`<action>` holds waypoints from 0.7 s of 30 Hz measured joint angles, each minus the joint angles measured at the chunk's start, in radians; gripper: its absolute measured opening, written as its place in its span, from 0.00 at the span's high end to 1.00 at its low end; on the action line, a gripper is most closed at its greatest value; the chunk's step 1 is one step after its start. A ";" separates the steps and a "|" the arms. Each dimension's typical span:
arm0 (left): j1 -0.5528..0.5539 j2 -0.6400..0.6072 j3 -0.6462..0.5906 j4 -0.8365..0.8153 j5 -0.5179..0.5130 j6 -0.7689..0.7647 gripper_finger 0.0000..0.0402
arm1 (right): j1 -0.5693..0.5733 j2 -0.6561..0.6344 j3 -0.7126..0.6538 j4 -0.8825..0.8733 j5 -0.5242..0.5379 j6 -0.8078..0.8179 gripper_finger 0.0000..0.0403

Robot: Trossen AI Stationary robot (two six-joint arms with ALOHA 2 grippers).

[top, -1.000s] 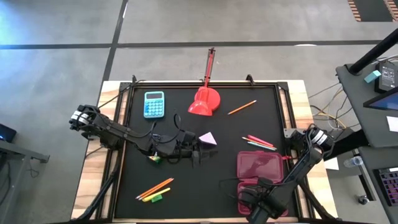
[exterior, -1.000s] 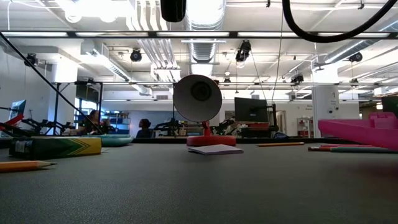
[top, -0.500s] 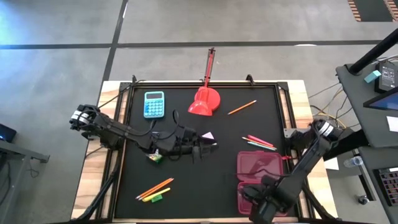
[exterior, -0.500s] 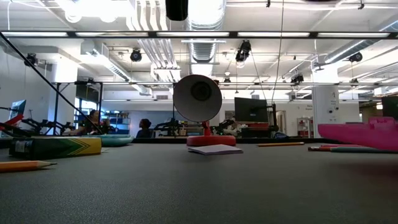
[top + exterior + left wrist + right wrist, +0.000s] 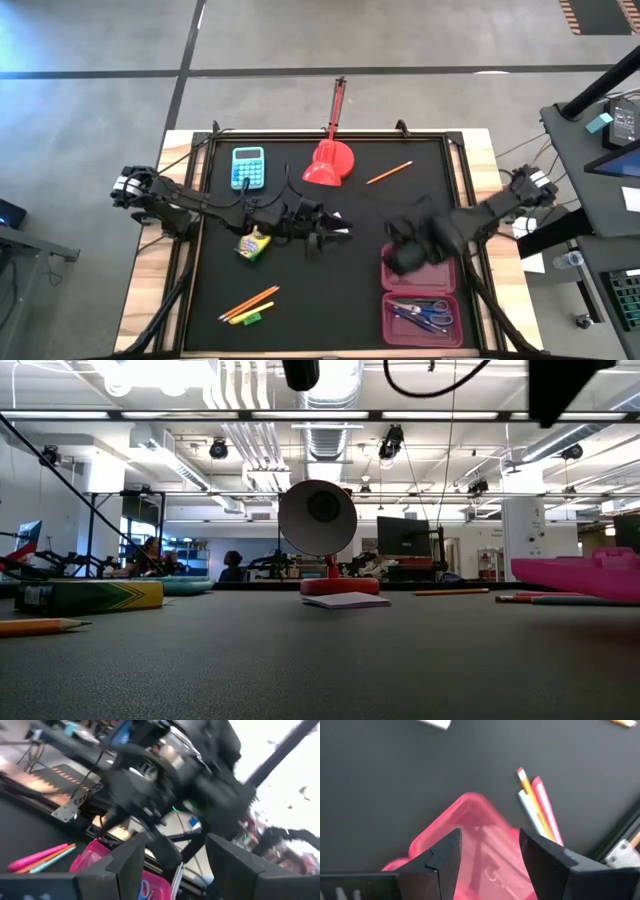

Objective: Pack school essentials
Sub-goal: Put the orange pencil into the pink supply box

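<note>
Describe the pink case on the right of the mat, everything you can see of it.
The pink case is translucent pink plastic, hinged open and lying flat near the mat's front right. The front half holds blue-handled scissors and small stationery. The rear half is partly covered by the right gripper, which hovers over it with its jaws open. Pens lie just beyond it, apart from it.

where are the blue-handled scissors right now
High view: the blue-handled scissors lie inside the pink pencil case's near compartment, at the table's front right.
</note>
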 joint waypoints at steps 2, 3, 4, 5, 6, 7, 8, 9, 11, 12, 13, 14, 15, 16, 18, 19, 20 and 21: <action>0.024 0.000 0.000 -0.001 0.043 0.026 0.52 | -0.078 -0.026 -0.009 0.003 0.004 -0.049 0.54; 0.039 0.000 0.000 -0.003 0.064 0.030 0.52 | -0.122 -0.036 -0.015 0.006 0.005 -0.070 0.54; 0.055 0.000 0.000 -0.004 0.086 0.032 0.52 | -0.165 -0.045 -0.023 0.008 0.006 -0.085 0.54; 0.072 0.000 0.000 -0.004 0.114 0.033 0.52 | -0.207 -0.053 -0.036 0.010 0.007 -0.104 0.54; 0.089 0.000 0.000 -0.004 0.145 0.033 0.52 | -0.251 -0.060 -0.052 0.010 0.007 -0.131 0.54; 0.105 0.000 0.000 -0.003 0.179 0.033 0.52 | -0.290 -0.066 -0.069 0.009 0.007 -0.174 0.54; 0.122 0.000 0.000 -0.004 0.214 0.033 0.52 | -0.325 -0.072 -0.088 0.010 0.007 -0.235 0.54; 0.138 0.000 0.000 -0.004 0.251 0.033 0.52 | -0.354 -0.078 -0.107 0.011 0.003 -0.299 0.54; 0.167 0.000 0.000 -0.003 0.323 0.034 0.52 | -0.402 -0.087 -0.150 0.029 -0.020 -0.421 0.54; 0.180 0.000 0.000 -0.003 0.359 0.036 0.52 | -0.419 -0.092 -0.171 0.048 -0.034 -0.469 0.54; 0.191 0.000 0.000 -0.003 0.390 0.041 0.52 | -0.435 -0.096 -0.194 0.067 -0.047 -0.503 0.54; 0.201 0.000 0.000 -0.003 0.414 0.054 0.52 | -0.447 -0.101 -0.218 0.089 -0.061 -0.527 0.54; 0.210 0.000 0.000 -0.003 0.434 0.072 0.52 | -0.457 -0.108 -0.243 0.113 -0.081 -0.539 0.54; 0.216 -0.001 0.000 -0.003 0.443 0.091 0.52 | -0.463 -0.115 -0.268 0.140 -0.099 -0.548 0.54; 0.226 -0.008 0.000 -0.004 0.455 0.129 0.52 | -0.465 -0.130 -0.326 0.202 -0.146 -0.561 0.54; 0.230 -0.013 0.000 -0.004 0.458 0.145 0.52 | -0.463 -0.135 -0.356 0.234 -0.169 -0.570 0.54; 0.234 -0.017 0.000 -0.001 0.460 0.160 0.52 | -0.463 -0.138 -0.385 0.262 -0.189 -0.571 0.54; 0.238 -0.025 0.000 -0.003 0.463 0.171 0.52 | -0.463 -0.140 -0.413 0.282 -0.209 -0.571 0.54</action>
